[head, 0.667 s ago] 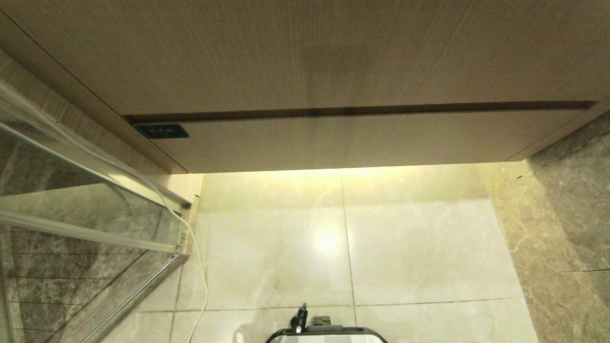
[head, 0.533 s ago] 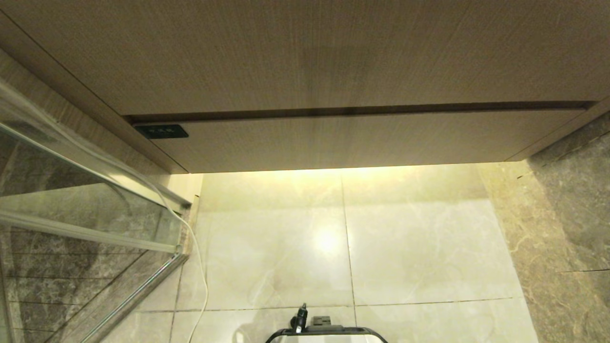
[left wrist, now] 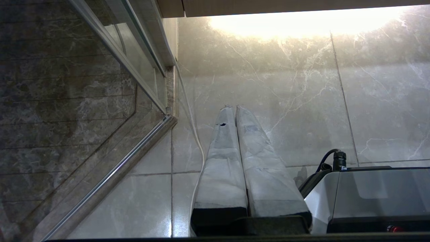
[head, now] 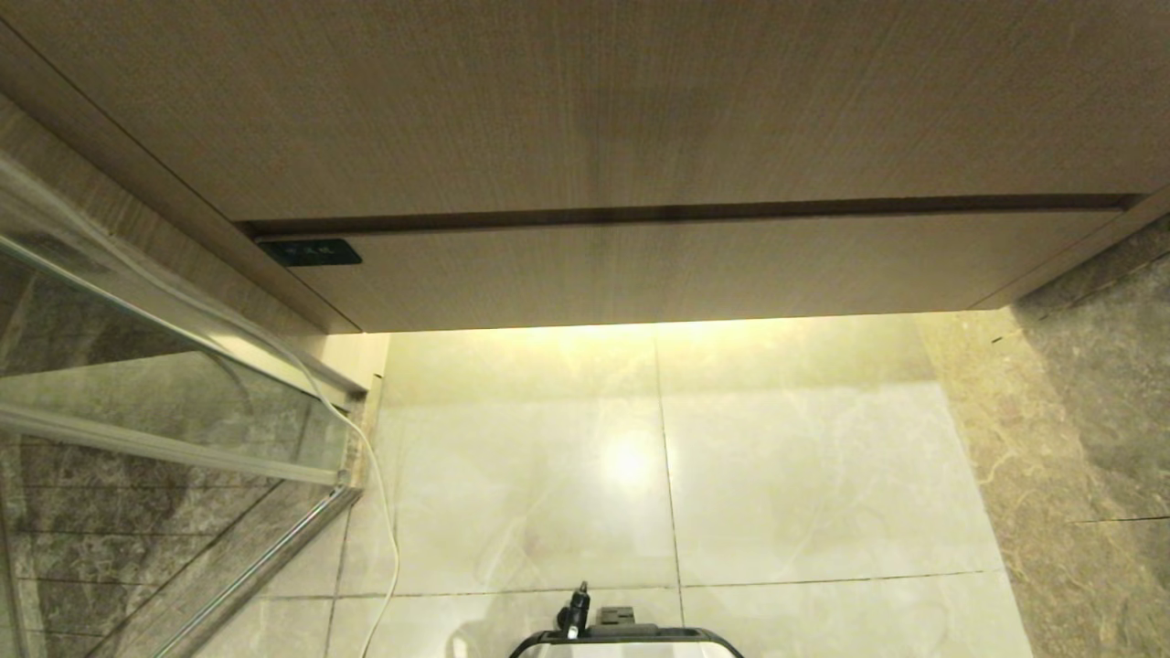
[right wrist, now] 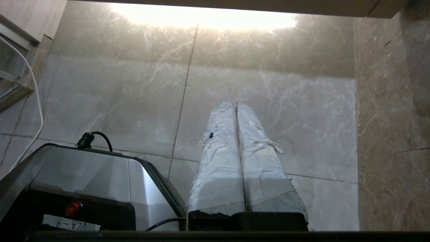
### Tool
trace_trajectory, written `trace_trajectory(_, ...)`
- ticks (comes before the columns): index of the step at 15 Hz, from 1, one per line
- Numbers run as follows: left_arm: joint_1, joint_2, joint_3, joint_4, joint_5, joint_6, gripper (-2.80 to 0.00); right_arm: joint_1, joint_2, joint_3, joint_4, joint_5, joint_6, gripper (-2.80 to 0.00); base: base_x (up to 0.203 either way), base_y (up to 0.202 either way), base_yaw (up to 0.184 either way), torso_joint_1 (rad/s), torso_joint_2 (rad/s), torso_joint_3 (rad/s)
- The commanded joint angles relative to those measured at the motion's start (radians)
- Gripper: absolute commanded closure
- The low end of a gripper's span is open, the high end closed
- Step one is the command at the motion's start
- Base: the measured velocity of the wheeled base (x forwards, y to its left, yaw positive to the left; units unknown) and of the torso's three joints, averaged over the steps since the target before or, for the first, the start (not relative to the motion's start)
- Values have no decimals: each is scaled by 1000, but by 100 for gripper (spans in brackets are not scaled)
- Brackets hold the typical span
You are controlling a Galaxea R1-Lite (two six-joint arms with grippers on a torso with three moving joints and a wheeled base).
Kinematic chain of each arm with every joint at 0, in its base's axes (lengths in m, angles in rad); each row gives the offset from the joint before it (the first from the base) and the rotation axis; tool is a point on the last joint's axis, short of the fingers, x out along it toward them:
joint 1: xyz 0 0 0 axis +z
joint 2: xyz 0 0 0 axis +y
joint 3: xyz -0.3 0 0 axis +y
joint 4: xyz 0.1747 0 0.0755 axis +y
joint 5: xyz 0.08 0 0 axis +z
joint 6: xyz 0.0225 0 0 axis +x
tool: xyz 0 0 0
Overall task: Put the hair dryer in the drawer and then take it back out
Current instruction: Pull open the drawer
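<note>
The drawer (head: 695,270) is a wide, shallow light-wood front with a small black label (head: 309,251) at its left end; it sits pushed in under a taller wood panel (head: 585,100). The hair dryer is out of view. Neither arm shows in the head view. My left gripper (left wrist: 234,108) hangs over the floor tiles beside the robot base, its tape-wrapped fingers pressed together and holding nothing. My right gripper (right wrist: 234,104) hangs the same way on the other side of the base, shut and empty.
A glass shower screen with a metal rail (head: 174,448) stands at the left, and a thin white cable (head: 379,493) runs down along it to the floor. Dark marble wall (head: 1088,429) closes the right side. The robot base (head: 626,640) sits at the near edge on pale tiles.
</note>
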Motion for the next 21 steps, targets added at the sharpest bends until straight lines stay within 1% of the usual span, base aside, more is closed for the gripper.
trace_trajectory(1, 0, 0, 1, 0, 0, 0, 0, 0, -39, 12, -9, 0, -4, 0, 0, 0, 0, 0, 0, 0)
trace_trajectory(3, 0, 0, 1, 0, 0, 0, 0, 0, -39, -8, -2, 8, -11, 0, 0, 0, 0, 0, 0, 0)
trace_trajectory(4, 1, 0, 2, 0, -1, 0, 0, 0, -39, -62, 17, 7, -13, 0, 0, 0, 0, 0, 0, 0)
trace_trajectory(5, 1, 0, 2, 0, -1, 0, 0, 0, -39, -138, 48, 7, -16, 0, 0, 0, 0, 0, 0, 0)
trace_trajectory(8, 0, 0, 1, 0, 0, 0, 0, 0, -22, -480, 213, 11, -22, 0, 0, 0, 0, 0, 0, 0)
trace_trajectory(9, 0, 0, 0, 0, 0, 0, 0, -1, 30, -606, 265, 19, -24, 0, 0, 0, 0, 0, 0, 0)
trace_trajectory(10, 0, 0, 0, 0, 0, 0, 0, -2, 114, -701, 311, 26, -25, 0, 0, 0, 0, 0, 0, 0)
trace_trajectory(13, 1, 0, 1, 0, -1, 0, 0, -1, 464, -1061, 441, 50, -26, 0, 0, 0, 0, 0, 0, 0)
trace_trajectory(14, 0, 0, 2, 0, -1, 0, 0, 1, 568, -1151, 478, 59, -23, 0, 0, 0, 0, 0, 0, 0)
trace_trajectory(15, 0, 0, 2, 0, -1, 0, 0, 11, 671, -1248, 513, 85, -18, 0, 0, 0, 0, 0, 0, 0)
trace_trajectory(17, 0, 0, 1, 0, 0, 0, 0, 61, 835, -1382, 570, 200, -4, 0, 0, 0, 0, 0, 0, 0)
trace_trajectory(18, 0, 0, 0, 0, -1, 0, 0, 132, 893, -1429, 601, 271, 3, 0, 0, 0, 0, 0, 0, 0)
trace_trajectory(19, 1, 0, 2, 0, 0, 0, 0, 193, 926, -1456, 624, 315, 9, 0, 0, 0, 0, 0, 0, 0)
trace_trajectory(20, 0, 0, 1, 0, 0, 0, 0, 238, 960, -1465, 635, 328, 17, 0, 0, 0, 0, 0, 0, 0)
trace_trajectory(21, 0, 0, 1, 0, 0, 0, 0, 245, 1016, -1473, 644, 329, 24, 0, 0, 0, 0, 0, 0, 0)
